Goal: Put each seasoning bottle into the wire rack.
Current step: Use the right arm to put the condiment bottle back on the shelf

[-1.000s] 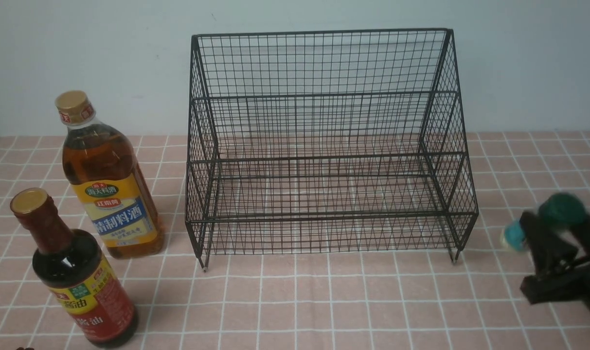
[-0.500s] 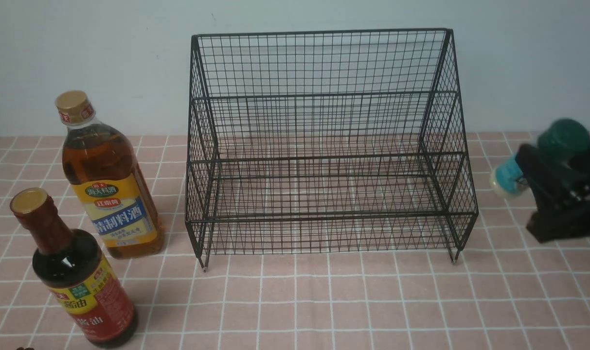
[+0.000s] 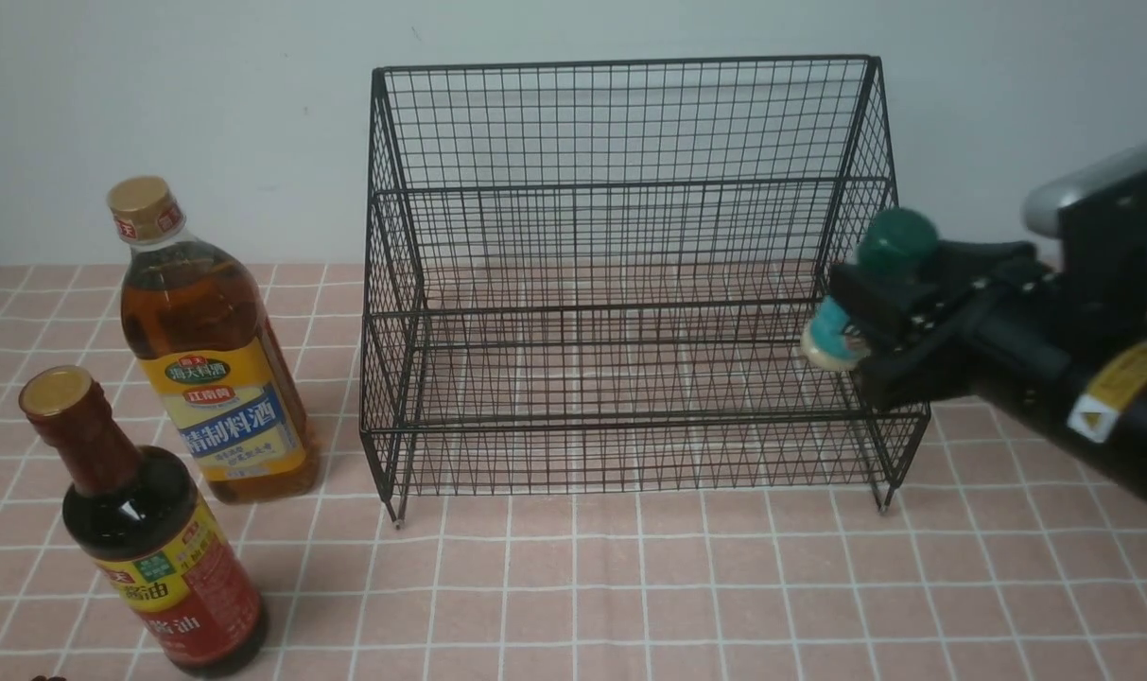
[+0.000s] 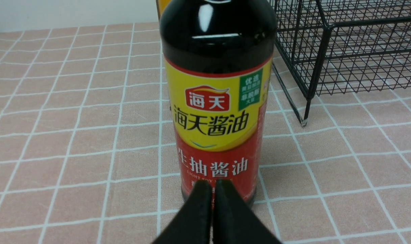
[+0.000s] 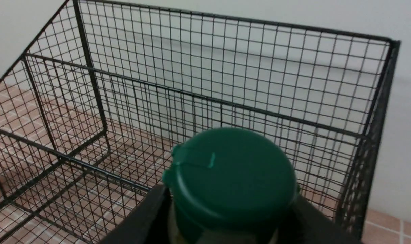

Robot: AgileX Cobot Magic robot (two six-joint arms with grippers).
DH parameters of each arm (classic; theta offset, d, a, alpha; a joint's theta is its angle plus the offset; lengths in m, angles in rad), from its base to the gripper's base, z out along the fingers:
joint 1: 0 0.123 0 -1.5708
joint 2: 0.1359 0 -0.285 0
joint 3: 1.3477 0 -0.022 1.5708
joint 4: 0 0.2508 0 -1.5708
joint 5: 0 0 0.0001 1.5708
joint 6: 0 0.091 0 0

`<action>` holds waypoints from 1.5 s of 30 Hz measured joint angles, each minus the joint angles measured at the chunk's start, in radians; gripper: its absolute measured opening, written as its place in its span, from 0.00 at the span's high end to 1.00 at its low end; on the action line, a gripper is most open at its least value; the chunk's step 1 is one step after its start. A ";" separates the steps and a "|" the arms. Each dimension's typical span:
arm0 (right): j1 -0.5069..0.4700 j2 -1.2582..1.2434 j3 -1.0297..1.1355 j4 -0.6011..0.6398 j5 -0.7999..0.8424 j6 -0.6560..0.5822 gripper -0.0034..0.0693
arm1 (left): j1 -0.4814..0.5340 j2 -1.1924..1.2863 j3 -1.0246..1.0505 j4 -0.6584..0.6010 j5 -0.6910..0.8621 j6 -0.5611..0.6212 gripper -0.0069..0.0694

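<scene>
Right gripper holds green-capped jar, tilted, at right end of the wire rack.

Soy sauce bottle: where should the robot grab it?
Probably the round labelled body of the soy sauce bottle, coming level from the robot's own side: it stands upright, and the cooking wine bottle stands close behind. The left gripper, shut now, must open first.

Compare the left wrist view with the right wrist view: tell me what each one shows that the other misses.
Left wrist only: the dark soy-sauce bottle standing upright, with the shut left gripper in front of it. Right wrist only: the green-capped shaker jar, clamped in the right gripper. Both: the wire rack and the pink tiled cloth.
</scene>
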 joint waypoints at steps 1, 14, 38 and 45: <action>0.001 0.020 -0.005 0.000 -0.021 -0.001 0.47 | 0.000 0.000 0.000 0.000 0.000 0.000 0.92; 0.001 0.238 -0.043 -0.003 -0.138 -0.098 0.47 | 0.000 0.000 0.000 0.000 0.000 0.000 0.92; 0.003 0.334 -0.050 -0.012 -0.164 -0.113 0.46 | 0.000 0.000 0.000 0.000 0.000 0.000 0.92; 0.003 0.334 -0.050 -0.012 -0.160 -0.117 0.45 | 0.000 0.000 0.000 0.000 0.000 0.000 0.92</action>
